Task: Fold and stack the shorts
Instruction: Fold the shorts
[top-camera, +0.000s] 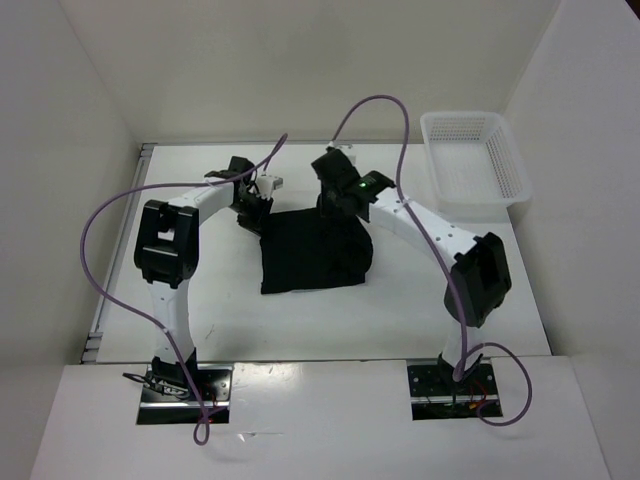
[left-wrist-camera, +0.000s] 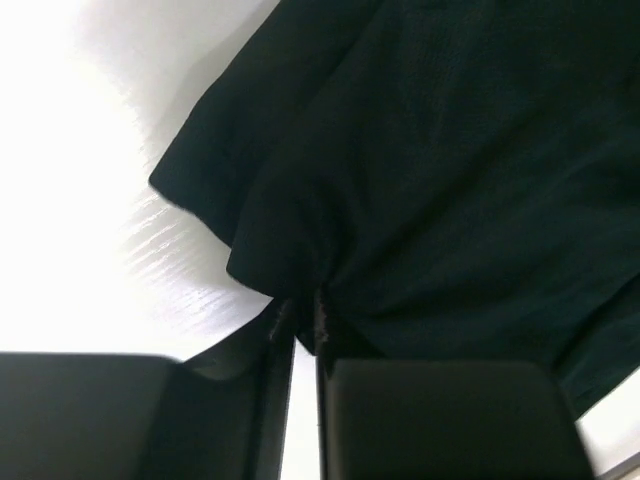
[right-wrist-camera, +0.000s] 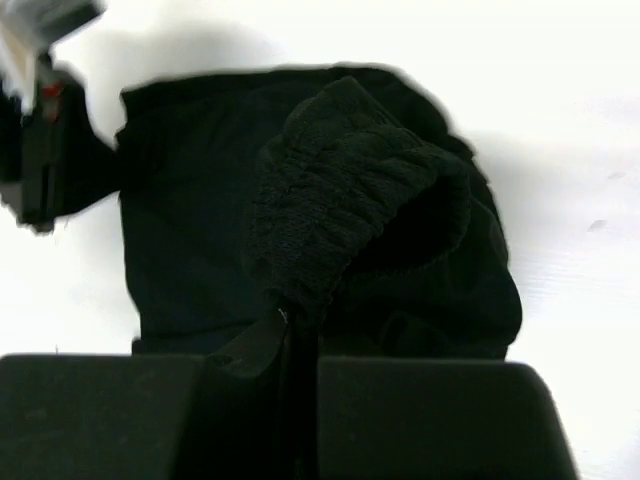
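Evidently, left claw (left-wrist-camera: 298, 322) and right claw (right-wrist-camera: 298, 332) are each clamping the shorts (top-camera: 310, 255) at their far edge, probably for folding.

Robotics lab test cell, white table (top-camera: 330, 320) boxed by white panels (top-camera: 70, 150), bolted arms (top-camera: 172, 300), trailing purple cables (top-camera: 378, 97)
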